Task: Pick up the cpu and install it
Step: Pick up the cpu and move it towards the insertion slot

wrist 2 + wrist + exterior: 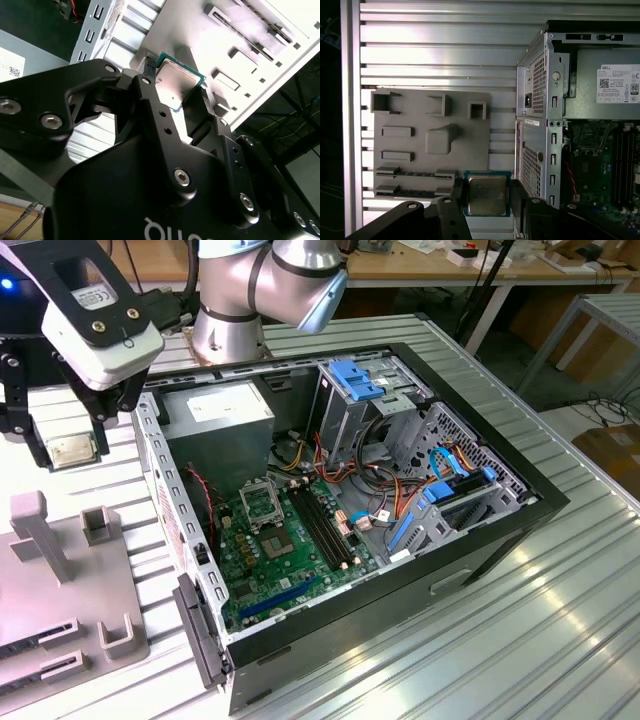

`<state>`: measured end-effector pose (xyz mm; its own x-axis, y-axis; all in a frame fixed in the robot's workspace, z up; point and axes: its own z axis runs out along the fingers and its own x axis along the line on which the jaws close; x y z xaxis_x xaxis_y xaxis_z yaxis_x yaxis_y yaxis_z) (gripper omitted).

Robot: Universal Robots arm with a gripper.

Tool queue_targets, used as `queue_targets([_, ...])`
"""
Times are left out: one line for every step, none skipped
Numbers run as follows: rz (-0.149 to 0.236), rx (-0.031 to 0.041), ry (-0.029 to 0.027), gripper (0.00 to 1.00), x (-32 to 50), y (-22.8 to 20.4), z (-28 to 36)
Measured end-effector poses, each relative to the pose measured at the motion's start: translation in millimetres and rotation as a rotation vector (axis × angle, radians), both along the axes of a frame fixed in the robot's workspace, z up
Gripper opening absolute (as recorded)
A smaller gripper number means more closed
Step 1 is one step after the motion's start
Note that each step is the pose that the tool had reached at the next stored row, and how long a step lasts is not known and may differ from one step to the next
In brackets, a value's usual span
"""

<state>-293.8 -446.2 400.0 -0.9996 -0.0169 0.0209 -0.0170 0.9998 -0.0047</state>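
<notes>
Holding cpu (486,195) flat by two edges so it cannot tip | tool (70,445) closed on it | cpu up over desk (560,620), near grey tray (470,150), just outside computer case (400,590), not put in yet

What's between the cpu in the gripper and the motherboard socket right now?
The gripper holds the cpu outside the computer case, so the case's perforated metal wall stands between it and the socket. The case is open on top, and nothing visible lies over the socket itself.
</notes>
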Motion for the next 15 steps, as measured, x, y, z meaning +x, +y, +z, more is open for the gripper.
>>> queue_targets([0.000,0.0000,0.0000,0.47,1.1,0.0,0.0])
queue_targets([0.000,0.0000,0.0000,0.47,3.0,0.0,0.0])
queue_targets([0.000,0.0000,0.0000,0.47,5.4,0.0,0.0])
queue_targets([0.000,0.0000,0.0000,0.47,6.5,0.0,0.0])
queue_targets([0.000,0.0000,0.0000,0.47,7.7,0.0,0.0])
queue_targets([0.000,0.0000,0.0000,0.47,9.0,0.0,0.0])
queue_targets([0.000,0.0000,0.0000,0.47,10.1,0.0,0.0])
queue_targets([0.000,-0.0001,0.0000,0.47,11.2,0.0,0.0])
queue_targets([0.000,0.0000,0.0000,0.47,12.2,0.0,0.0])
queue_targets([0.000,-0.0001,0.0001,0.47,13.8,0.0,0.0])
queue_targets([0.000,0.0001,0.0000,0.47,14.8,0.0,0.0])
queue_targets([0.000,0.0000,0.0000,0.47,16.1,0.0,0.0])
queue_targets([0.000,0.0000,0.0000,0.47,17.2,0.0,0.0])
queue_targets([0.000,0.0000,0.0001,0.47,19.2,0.0,0.0])
queue_targets([0.000,0.0000,0.0000,0.47,20.3,0.0,0.0])
